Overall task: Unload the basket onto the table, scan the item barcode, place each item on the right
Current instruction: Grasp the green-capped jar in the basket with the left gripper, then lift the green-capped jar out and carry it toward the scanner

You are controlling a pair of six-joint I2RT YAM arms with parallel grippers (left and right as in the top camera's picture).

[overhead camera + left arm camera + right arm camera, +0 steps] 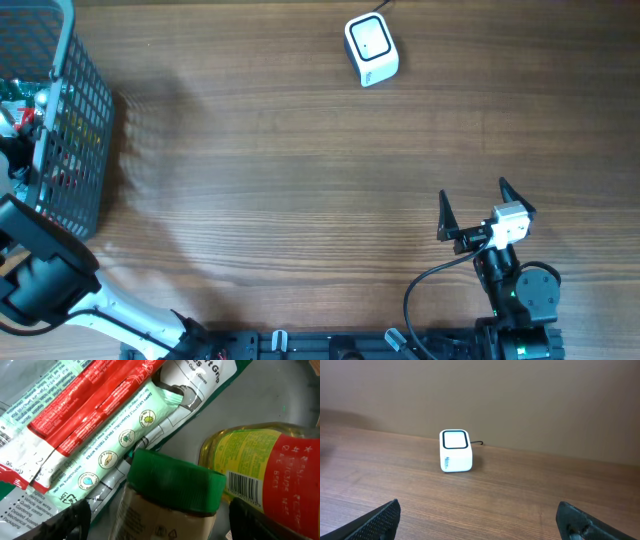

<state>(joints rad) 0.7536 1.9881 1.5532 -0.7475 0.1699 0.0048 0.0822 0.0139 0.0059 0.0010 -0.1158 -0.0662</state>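
Left tool wide open, empty, inside basket: one green-lidded jar between fingers, one barcoded bottle right, one wipes packet beyond. Right tool fully open, empty; one scanner ahead on surface

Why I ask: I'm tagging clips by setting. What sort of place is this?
Probably a mock shop checkout, set up on a wooden table: a small white cube-shaped barcode scanner, a grey plastic basket of packaged groceries, among them a green-lidded jar.
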